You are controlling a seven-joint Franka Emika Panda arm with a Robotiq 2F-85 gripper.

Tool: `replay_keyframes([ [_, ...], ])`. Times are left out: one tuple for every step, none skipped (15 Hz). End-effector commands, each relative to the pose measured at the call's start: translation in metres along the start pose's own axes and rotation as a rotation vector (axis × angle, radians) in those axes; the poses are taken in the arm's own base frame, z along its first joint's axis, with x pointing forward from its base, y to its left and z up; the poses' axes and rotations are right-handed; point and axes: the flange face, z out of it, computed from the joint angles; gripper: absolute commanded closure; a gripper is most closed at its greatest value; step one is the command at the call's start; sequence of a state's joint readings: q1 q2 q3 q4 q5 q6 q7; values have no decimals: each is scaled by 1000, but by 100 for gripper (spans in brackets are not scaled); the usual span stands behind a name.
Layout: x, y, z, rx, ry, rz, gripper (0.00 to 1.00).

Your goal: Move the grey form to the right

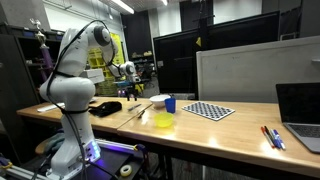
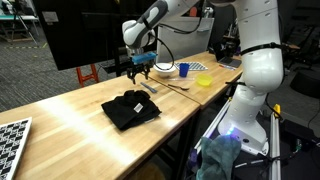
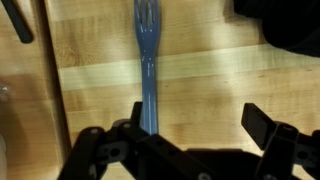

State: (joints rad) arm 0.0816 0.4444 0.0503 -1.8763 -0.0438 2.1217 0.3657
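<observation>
The grey thing here is a grey-blue fork (image 3: 148, 60). It lies flat on the wooden table (image 3: 215, 85) with its tines toward the top of the wrist view. Its handle runs down beside one finger of my gripper (image 3: 197, 115). The gripper is open and empty and hovers just above the table, with the fork at the edge of the gap between the fingers. In both exterior views the gripper (image 1: 128, 88) (image 2: 140, 68) hangs low over the table near the bowls. The fork is small but can be made out in the second.
A black cloth (image 2: 130, 108) (image 1: 105, 107) lies on the table, with a yellow bowl (image 1: 164, 122), a blue cup (image 1: 170, 103) and a white bowl (image 1: 158, 100) near the gripper. A checkerboard (image 1: 209, 111), pens (image 1: 272, 137) and a laptop (image 1: 300, 115) lie further along. A dark handle (image 3: 15, 20) lies beside the fork.
</observation>
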Motion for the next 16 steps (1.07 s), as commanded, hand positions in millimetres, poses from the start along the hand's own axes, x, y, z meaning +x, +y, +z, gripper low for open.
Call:
replay_keyframes([
  [0, 0, 0, 0, -1, 0, 0],
  [0, 0, 0, 0, -1, 0, 0],
  [0, 0, 0, 0, -1, 0, 0],
  [0, 0, 0, 0, -1, 0, 0],
  [0, 0, 0, 0, -1, 0, 0],
  [0, 0, 0, 0, -1, 0, 0],
  [0, 0, 0, 0, -1, 0, 0],
  [0, 0, 0, 0, -1, 0, 0],
  [0, 0, 0, 0, -1, 0, 0],
  [0, 0, 0, 0, -1, 0, 0],
  [0, 0, 0, 0, -1, 0, 0],
  [0, 0, 0, 0, -1, 0, 0],
  [0, 0, 0, 0, -1, 0, 0],
  [0, 0, 0, 0, -1, 0, 0],
  [3, 0, 0, -2, -4, 2, 0],
  [5, 1, 1, -1, -7, 6, 0],
])
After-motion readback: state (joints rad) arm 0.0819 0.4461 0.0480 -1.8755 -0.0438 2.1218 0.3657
